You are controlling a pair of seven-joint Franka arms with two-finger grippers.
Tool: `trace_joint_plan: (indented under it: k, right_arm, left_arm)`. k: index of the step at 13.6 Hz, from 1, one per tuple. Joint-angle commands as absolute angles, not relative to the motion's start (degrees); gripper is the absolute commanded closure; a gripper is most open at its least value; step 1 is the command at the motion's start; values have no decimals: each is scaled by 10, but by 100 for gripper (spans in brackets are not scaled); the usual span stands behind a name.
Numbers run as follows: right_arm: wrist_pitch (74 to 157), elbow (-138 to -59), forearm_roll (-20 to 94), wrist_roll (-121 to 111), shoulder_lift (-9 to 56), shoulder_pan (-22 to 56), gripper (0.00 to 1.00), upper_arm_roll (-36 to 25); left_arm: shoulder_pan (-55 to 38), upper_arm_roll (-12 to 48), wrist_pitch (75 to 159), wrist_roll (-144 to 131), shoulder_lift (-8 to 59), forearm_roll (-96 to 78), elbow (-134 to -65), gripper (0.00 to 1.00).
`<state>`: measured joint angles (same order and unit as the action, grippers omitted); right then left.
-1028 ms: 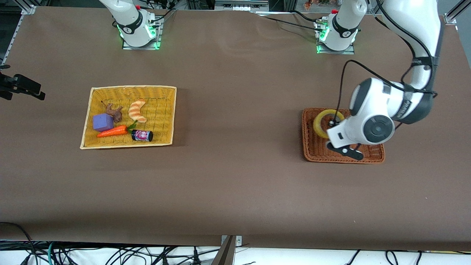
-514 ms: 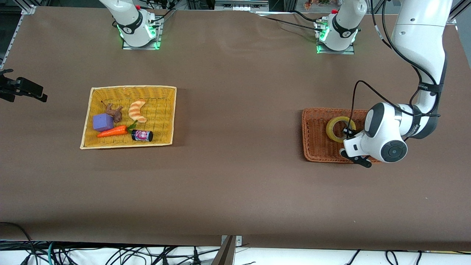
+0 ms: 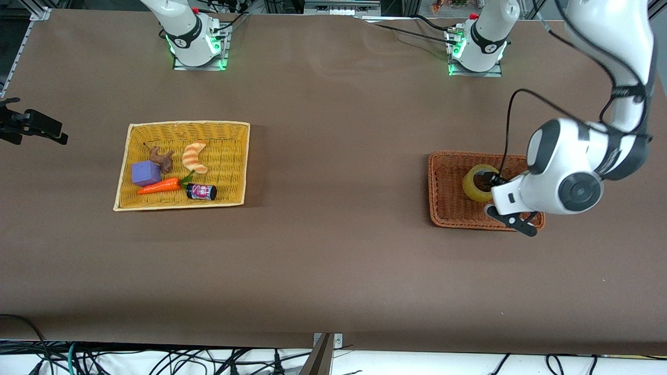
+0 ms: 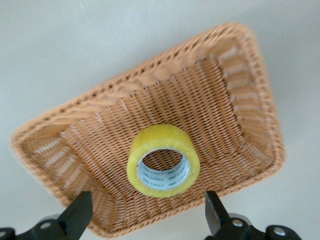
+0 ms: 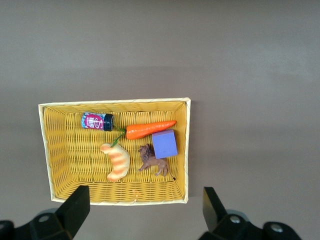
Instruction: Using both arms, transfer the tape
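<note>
Two arms on show: one is working, the other is waiting.
Tape: the tape (image 4: 159,142) lies in the brown basket (image 3: 432,187), near its middle and a shade toward ten o'clock as the high camera sees it. Nothing is touching it.
Left gripper: the left gripper (image 4: 147,197) hangs over the brown basket, above the roll. Its jaws are spread wide and hold nothing. One finger (image 4: 77,212) shows on each flank of the roll in the left wrist view.
Right gripper: the right gripper (image 5: 144,197) waits up high, jaws apart and empty, looking down on the yellow basket (image 3: 187,124).
Layout: the yellow basket sits at nine o'clock from the brown one, well apart from it on the tabletop (image 3: 333,250). It holds toys, a croissant toy (image 3: 195,157) among them, and that one is not the target.
Step in hand: by my reading, the release of the roll, with the left arm to pull away after.
Doing it well: go straight up with the roll clear of the fingers, so neither pad drags it along. Keep the fingertips off the wicker floor and the rim.
Risk: an off-centre lift would nudge the roll sideways or tip it on the weave.
</note>
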<state>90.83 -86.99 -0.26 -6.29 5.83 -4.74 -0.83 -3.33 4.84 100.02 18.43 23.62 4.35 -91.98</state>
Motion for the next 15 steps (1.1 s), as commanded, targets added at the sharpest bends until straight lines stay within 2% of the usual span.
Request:
trace_joint_plan:
  k: [1, 5, 7, 11, 15]
  right_arm:
    - [905, -860, 5, -71, 62, -46, 0, -11]
    - [905, -860, 5, -70, 62, -46, 0, -11]
    - [905, -860, 5, -71, 62, -47, 0, -11]
    - [905, -860, 5, -71, 62, -47, 0, -11]
    - [904, -860, 5, -70, 62, -47, 0, -11]
  left_arm:
    - [-26, 55, 990, 185, 152, 43, -919, 0]
    - [-18, 50, 949, 181, 81, 49, -885, 0]
    - [-18, 18, 951, 109, 57, 45, -890, 0]
    - [-27, 8, 995, 16, -12, 1, -983, 0]
    - [-27, 10, 981, 15, -17, -1, -988, 0]
